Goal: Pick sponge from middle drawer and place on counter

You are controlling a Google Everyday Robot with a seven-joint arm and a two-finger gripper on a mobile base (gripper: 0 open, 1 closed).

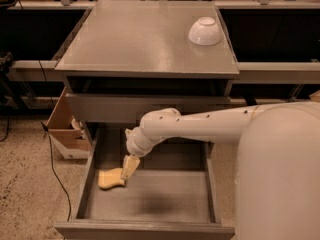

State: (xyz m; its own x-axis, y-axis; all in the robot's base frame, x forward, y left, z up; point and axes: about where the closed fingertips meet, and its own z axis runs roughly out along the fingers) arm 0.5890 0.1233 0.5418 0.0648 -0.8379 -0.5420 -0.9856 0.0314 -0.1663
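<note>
The gripper [131,167] sits low in the open middle drawer [170,200], just beside the sponge [110,178] near the left wall; free floor lies to the right. 1 bowl [205,31] occupies the counter's [140,39] far-right corner.

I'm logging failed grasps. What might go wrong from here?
The gripper sits at the right end of the sponge, off its middle, so it may nudge it toward the left wall of the middle drawer instead of seizing it. Lifting out, the arm might catch the drawer front above. On the counter, the white bowl occupies the right corner.
</note>
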